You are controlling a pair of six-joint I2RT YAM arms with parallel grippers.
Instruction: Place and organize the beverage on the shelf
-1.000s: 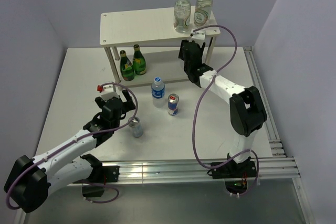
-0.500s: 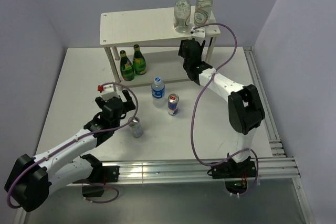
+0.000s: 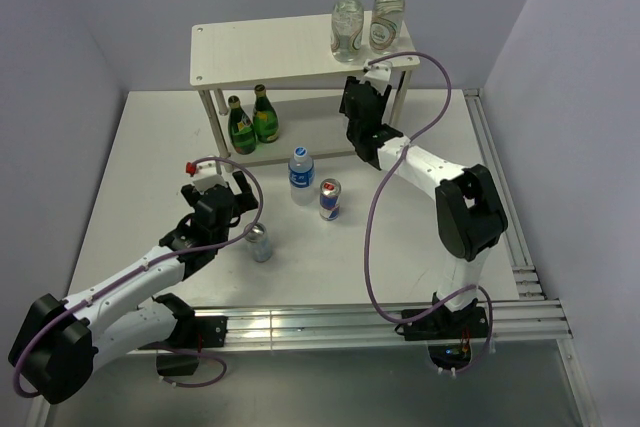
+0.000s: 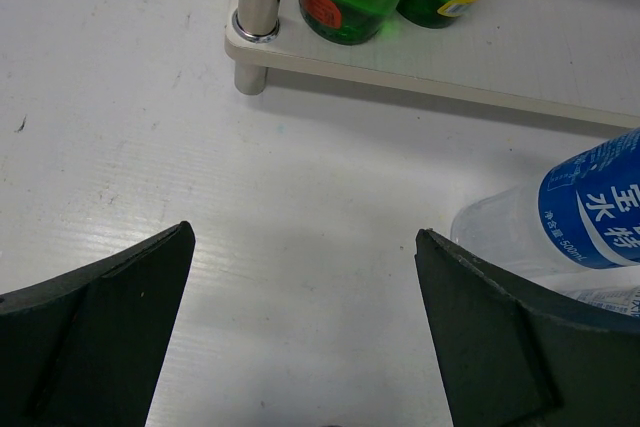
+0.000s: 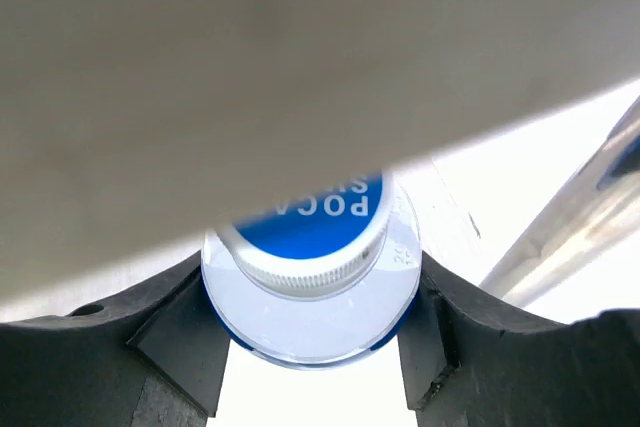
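Under the top board of the shelf [image 3: 260, 47], at its right end, the right gripper [image 3: 358, 105] is clamping a Pocari bottle [image 5: 305, 247] - white cap, blue label, clear shoulder. In the wrist view both black fingers [image 5: 170, 337] are pressing the bottle's sides, partway closed. The board's underside is filling the top of that view; whether the bottle's base is resting on the lower tier is hard to tell.

The two-tier beige shelf is standing at the far side of the white table [image 3: 140, 177]. Two clear glass bottles [image 3: 347, 22] are standing upright on the top board's right end, and two green glass bottles [image 3: 240, 127] are standing side by side on the lower tier's left end.

The left gripper [image 3: 225, 189] is hovering low over the table with its jaws spread wide, gripping nothing, and pointing toward the shelf's near-left leg. A water bottle [image 3: 301, 175] with a blue label is standing just right of it - its side is showing past the right finger in the wrist view. A blue-and-silver can [image 3: 329, 199] is standing beside that bottle, and a silver can [image 3: 259, 242] is standing near the left arm's wrist.
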